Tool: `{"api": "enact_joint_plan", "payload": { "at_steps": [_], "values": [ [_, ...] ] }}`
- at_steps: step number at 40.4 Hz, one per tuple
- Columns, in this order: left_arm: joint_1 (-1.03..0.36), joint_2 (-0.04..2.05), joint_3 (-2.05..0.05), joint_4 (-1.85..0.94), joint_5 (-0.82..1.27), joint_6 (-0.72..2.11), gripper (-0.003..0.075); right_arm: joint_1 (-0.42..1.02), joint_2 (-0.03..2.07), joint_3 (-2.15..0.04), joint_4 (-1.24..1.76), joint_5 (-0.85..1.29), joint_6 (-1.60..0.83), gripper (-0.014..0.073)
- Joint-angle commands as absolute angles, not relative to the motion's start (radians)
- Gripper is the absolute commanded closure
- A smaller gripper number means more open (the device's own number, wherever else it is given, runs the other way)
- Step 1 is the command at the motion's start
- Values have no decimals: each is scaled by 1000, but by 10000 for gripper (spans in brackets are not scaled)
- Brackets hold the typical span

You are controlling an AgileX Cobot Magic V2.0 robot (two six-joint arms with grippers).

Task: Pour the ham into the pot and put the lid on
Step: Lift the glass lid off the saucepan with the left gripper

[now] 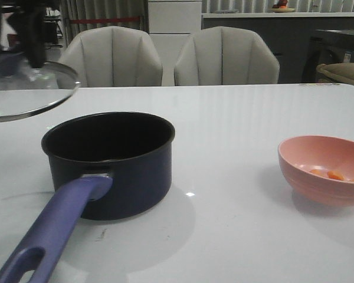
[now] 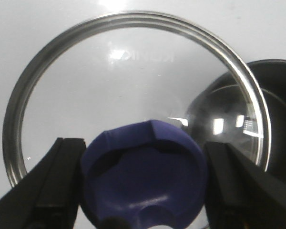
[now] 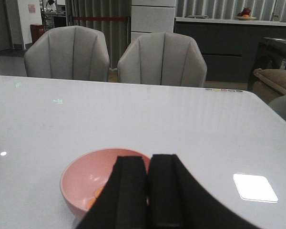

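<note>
— White glossy table [image 1: 242, 135]: what is carried on it?

— A dark navy round pot [image 1: 109, 162] with a black interior and purple-blue handle is seen near the left; a pink bowl [image 1: 321, 168] holding small orange ham chunks [image 1: 336, 174] sits well to the right.

— And the lid?

— The round steel-rimmed glass lid [image 2: 133, 90] is held raised beside the pot, its purple-blue knob [image 2: 145, 174] clamped by the left gripper [image 2: 143, 181]. The right gripper [image 3: 148, 191] is closed, empty, on the near side of the bowl.

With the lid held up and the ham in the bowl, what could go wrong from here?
1. The left gripper holds the lid above the pot, yet the ham sits in the pink bowl; covering now would shut it out.
2. The right gripper is shut, so it must open before taking the bowl.
</note>
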State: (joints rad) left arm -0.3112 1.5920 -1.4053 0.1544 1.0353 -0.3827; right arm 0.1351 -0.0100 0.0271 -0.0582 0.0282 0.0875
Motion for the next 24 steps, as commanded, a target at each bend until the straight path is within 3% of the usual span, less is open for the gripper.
{"api": "enact_joint_plan", "payload": {
  "at_steps": [1,12,24],
  "values": [
    [-216,1484,-1339,116,917,-328,514,128,-30,21,-70,-60,81,447],
    [-6,1449,-1079,12,779,-166,514,128,-30,21,-70,-60,81,447],
    [39,1513,-969,-29,660,-113,512,128,-30,21,-70,-60,81,447]
  ]
}}
